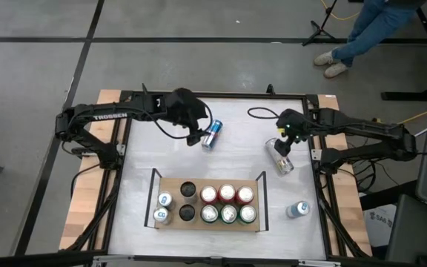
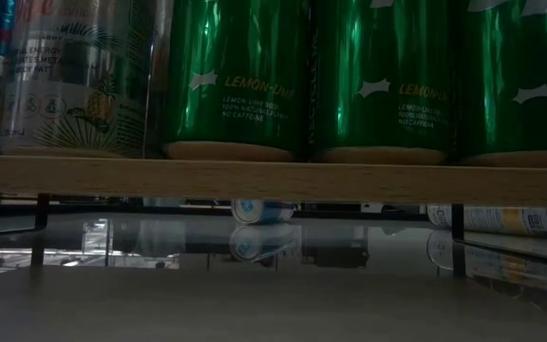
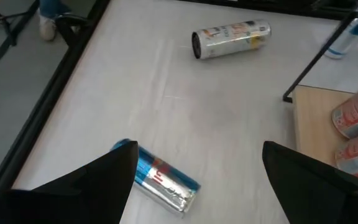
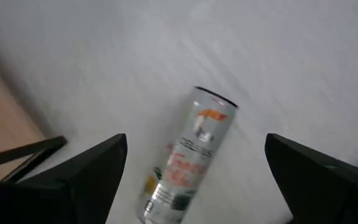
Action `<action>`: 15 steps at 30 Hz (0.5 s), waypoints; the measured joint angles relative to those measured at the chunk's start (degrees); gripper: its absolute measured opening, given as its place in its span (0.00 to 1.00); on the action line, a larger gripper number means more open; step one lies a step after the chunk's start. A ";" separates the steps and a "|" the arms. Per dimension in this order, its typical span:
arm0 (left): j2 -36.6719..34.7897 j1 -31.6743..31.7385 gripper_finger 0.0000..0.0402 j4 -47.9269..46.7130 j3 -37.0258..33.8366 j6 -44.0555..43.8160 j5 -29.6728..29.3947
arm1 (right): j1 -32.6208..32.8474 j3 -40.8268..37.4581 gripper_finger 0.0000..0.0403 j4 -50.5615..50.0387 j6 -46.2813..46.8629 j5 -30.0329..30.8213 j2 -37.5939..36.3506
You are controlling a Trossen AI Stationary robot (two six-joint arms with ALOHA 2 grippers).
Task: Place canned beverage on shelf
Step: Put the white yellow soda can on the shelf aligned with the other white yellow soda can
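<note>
Hovering my right gripper [image 4: 194, 180] with jaws apart over the silver can [image 4: 188, 155] lying beneath, ready to straddle it; my left gripper [image 3: 197, 186], also apart, waits beside the blue can [image 3: 160, 180].

The shelf [image 1: 170, 183] is mostly taken: cans crowd its right half in two rows, with four more near the left rail — only a narrow bare strip at the back left and slim gaps between groups stay free. On the white table [image 1: 236, 141], a blue can [image 1: 212, 134] lies on its side, a silver can [image 1: 279, 156] lies on its side too, and one upright can [image 1: 296, 210] stands right of the shelf — the middle between them is open.
</note>
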 joint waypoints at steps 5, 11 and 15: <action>0.00 0.25 0.84 -0.04 0.00 -0.01 0.02 | 0.00 -1.74 0.92 -1.17 4.95 1.42 -0.04; 0.00 0.25 0.84 -0.06 0.00 0.00 0.02 | 0.01 -9.83 0.92 -0.26 11.50 -1.23 -1.55; 0.00 0.25 0.84 -0.06 0.00 0.00 0.02 | 0.02 -14.66 0.92 3.75 14.01 -4.61 -2.89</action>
